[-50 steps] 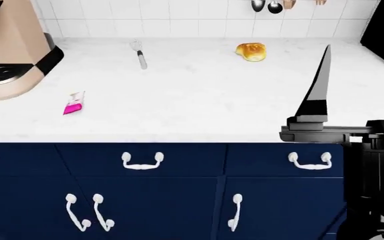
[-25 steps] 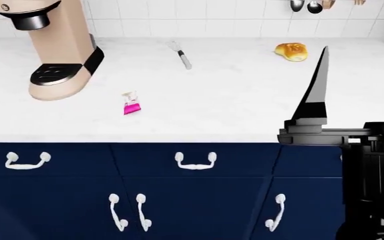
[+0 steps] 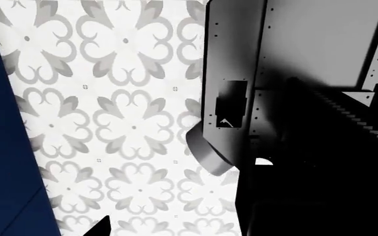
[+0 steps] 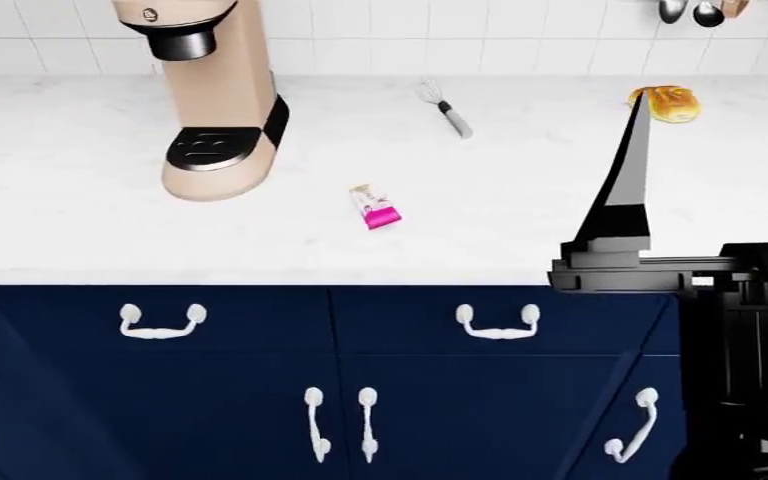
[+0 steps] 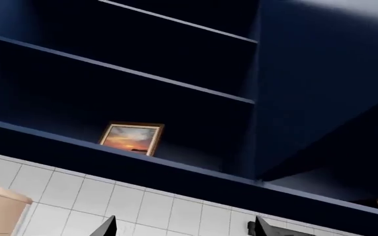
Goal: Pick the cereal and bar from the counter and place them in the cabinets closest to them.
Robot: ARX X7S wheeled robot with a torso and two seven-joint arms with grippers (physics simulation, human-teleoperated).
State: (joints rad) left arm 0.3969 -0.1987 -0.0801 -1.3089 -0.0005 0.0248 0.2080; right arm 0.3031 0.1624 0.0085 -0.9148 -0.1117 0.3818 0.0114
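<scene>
The bar, magenta-pink with a pale end, lies flat on the white counter near its front edge, just right of the coffee machine. The cereal is out of view. My right arm stands at the head view's right, in front of the counter edge, with a thin black finger pointing up, well right of the bar. In the right wrist view my right gripper is open and empty, facing the wall tiles and shelves. My left gripper hangs low over the floor, open and empty; one fingertip shows.
A beige coffee machine stands back left on the counter. A whisk and a golden bread roll lie near the tiled wall. Navy base cabinets with white handles run below. Navy upper shelves hold a framed picture.
The head view has swung left: the coffee machine, bar, whisk and roll have all slid rightward in the picture. My right arm keeps its place in the view.
</scene>
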